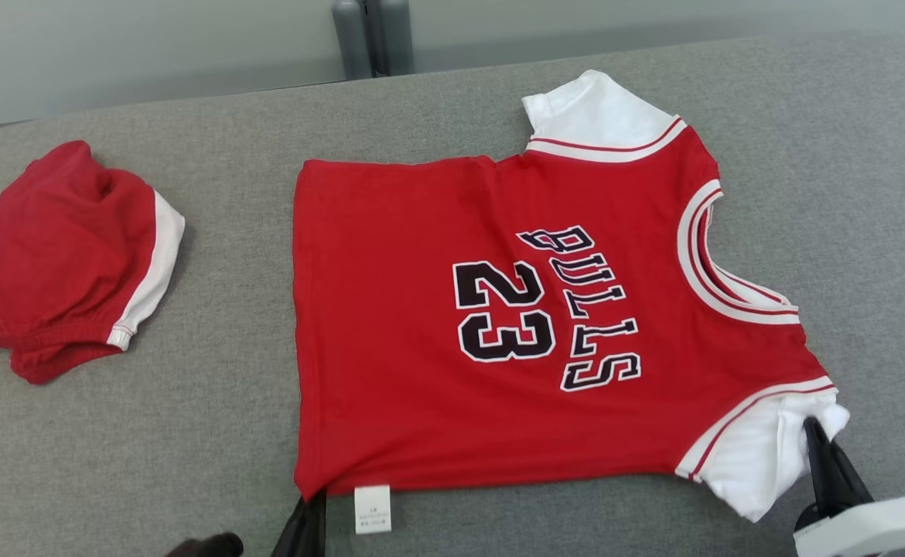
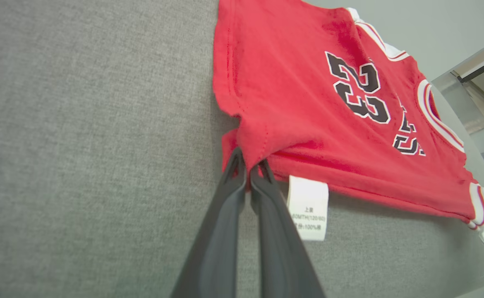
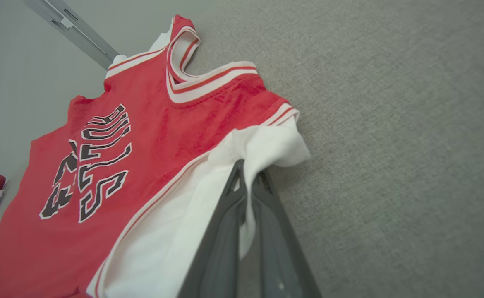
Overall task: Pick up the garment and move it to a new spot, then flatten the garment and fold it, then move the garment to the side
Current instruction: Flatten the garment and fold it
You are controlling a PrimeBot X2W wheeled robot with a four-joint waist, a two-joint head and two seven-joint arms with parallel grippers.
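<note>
Logging what I see, by size. Grey fabric tabletop [image 1: 213,433]: far edge in sight, with open cloth between the garments and beyond the neckline. Red Bulls 23 jersey [image 1: 421,325]: flat at centre, neck towards the right. Red shorts [image 1: 66,255]: bunched, well apart at left, whole in the head view but just a corner in the right wrist view. Left gripper [image 2: 248,165]: low, clamped on the jersey's near hem corner. Right gripper [image 3: 250,174]: pinching the near white sleeve. White care label [image 2: 308,207]: just beside the left gripper, with its print sharper in the left wrist view.
</note>
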